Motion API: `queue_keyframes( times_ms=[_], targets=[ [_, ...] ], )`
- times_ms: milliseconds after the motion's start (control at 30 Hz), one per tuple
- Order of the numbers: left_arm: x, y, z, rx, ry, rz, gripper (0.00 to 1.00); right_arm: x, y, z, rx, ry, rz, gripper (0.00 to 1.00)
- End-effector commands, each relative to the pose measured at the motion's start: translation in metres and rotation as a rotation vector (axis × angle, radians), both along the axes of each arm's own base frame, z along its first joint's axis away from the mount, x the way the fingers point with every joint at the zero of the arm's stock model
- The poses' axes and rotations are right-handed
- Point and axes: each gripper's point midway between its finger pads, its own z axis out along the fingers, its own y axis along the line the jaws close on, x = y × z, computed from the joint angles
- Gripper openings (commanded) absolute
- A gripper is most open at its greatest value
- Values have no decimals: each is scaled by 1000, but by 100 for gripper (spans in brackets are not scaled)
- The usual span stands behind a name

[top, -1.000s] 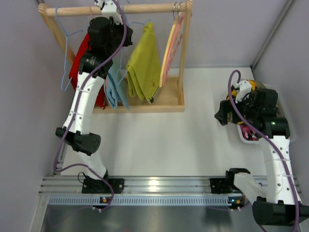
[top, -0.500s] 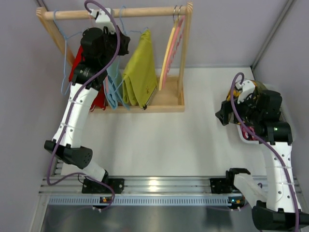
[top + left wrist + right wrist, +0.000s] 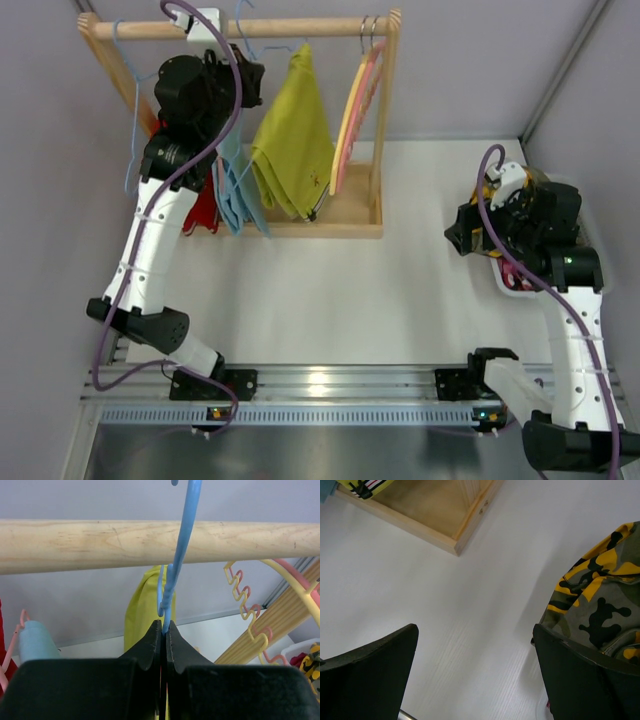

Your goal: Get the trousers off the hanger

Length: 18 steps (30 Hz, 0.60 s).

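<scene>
The left hand point(image 3: 164, 628) is up at the wooden rail point(image 3: 100, 545), in the upper left of the top view. Its two fingers are pressed together on the thin neck of a blue hanger point(image 3: 182, 540), just below the hook. All three garments hang at the rack. The yellow-green trousers point(image 3: 295, 140) are in the middle, the light blue trousers point(image 3: 238, 185) are to their left, and the red trousers point(image 3: 203, 205) are at the far left, partly behind the arm. From these views I cannot say surely which garment this hanger carries.

The right hand point(image 3: 475, 650) waits at the right side of the table point(image 3: 400, 280) with its fingers spread wide and nothing between them. It is just beside a camouflage cloth point(image 3: 600, 605).

In my judgement the step in hand is to unhook the hanger from the rail, and no trousers are removed yet. The hook is already clear of the top of the rail, and the next move calls for a pull toward the lower part of the frame. The grip is on a narrow, smooth wire, so the hanger may turn or slip if the pull is fast.
</scene>
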Motion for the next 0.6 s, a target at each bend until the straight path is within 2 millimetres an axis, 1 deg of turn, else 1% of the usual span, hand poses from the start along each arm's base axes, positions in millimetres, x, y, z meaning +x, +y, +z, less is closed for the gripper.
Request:
queue_keyframes(
  times_ms=[0, 67, 100, 167, 200, 267, 300, 333, 367, 400, 433, 467, 500, 533, 567],
  targets=[
    [-43, 14, 129, -183, -384, -5, 0, 2, 6, 36, -3, -124, 31, 99],
    [-49, 13, 131, -186, -386, -11, 0, -1, 8, 41, 1, -147, 44, 99],
    [-62, 13, 137, -191, -400, -28, 0, -4, 9, 48, 4, -174, 49, 99],
    [-72, 12, 129, -190, -375, -40, 0, -5, 12, 58, 14, -216, 60, 99],
    [-84, 13, 128, -196, -369, -49, 0, -6, 13, 63, 24, -231, 60, 99],
    [-95, 15, 120, -207, -334, -58, 0, -6, 17, 72, 44, -256, 81, 99],
    [-107, 21, 118, -213, -327, -56, 0, -5, 20, 77, 59, -263, 88, 99],
    [-111, 22, 113, -224, -307, -59, 0, -5, 24, 85, 72, -281, 109, 99],
    [-120, 24, 112, -232, -304, -66, 0, -5, 26, 88, 81, -288, 117, 99],
    [-119, 23, 100, -229, -274, -68, 0, -4, 29, 91, 96, -292, 121, 99],
    [-134, 28, 103, -241, -282, -74, 0, -3, 30, 97, 101, -308, 124, 99],
    [-138, 27, 98, -252, -265, -86, 0, -4, 37, 102, 110, -316, 153, 99],
    [-137, 26, 84, -247, -227, -90, 0, -4, 41, 106, 122, -318, 162, 99],
    [-142, 28, 81, -255, -219, -91, 0, -5, 47, 110, 129, -328, 182, 99],
    [-154, 31, 83, -277, -222, -100, 0, -4, 50, 117, 135, -349, 189, 99]
  ],
)
